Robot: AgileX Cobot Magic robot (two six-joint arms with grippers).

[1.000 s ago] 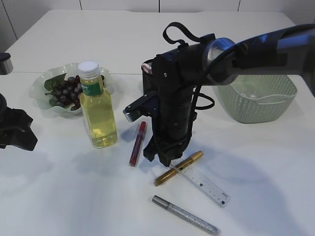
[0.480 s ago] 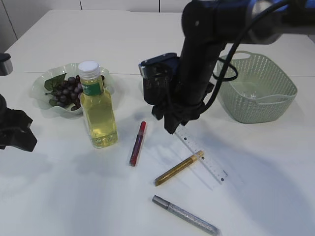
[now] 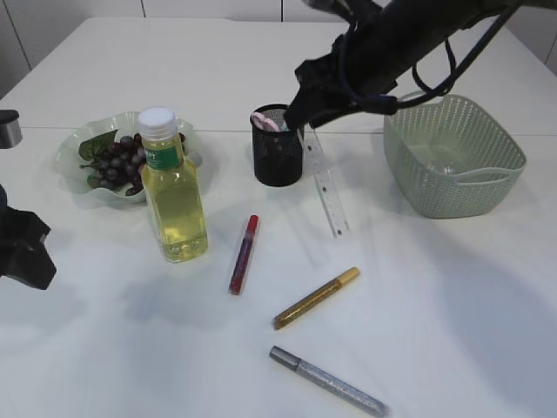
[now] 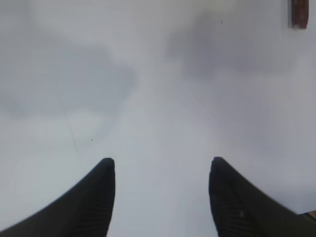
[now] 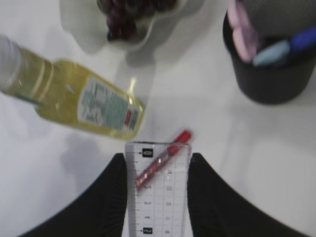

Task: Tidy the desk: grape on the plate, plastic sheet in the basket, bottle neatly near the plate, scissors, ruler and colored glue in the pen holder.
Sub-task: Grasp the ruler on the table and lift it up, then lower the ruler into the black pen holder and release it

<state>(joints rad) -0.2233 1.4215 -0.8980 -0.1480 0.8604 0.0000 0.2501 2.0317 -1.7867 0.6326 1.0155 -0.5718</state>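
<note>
White desk (image 3: 452,305), half tidied. My right pincer (image 5: 157,163) pinched the ruler (image 3: 325,187), hanging end-down beside the pen holder (image 3: 278,146) for insertion. Left pincer (image 4: 160,170) was spread, empty.

White table (image 3: 452,331), pale wall panels (image 3: 209,8)

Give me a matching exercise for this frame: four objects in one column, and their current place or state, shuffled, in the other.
Objects:
1. grapes
2. ruler
3. bottle
4. gold glue pen

Places or states:
A. lying flat on the table
B. held in the air by the right gripper
C. on the plate
D. standing upright beside the plate

Pairs: 1-C, 2-B, 3-D, 4-A
</note>
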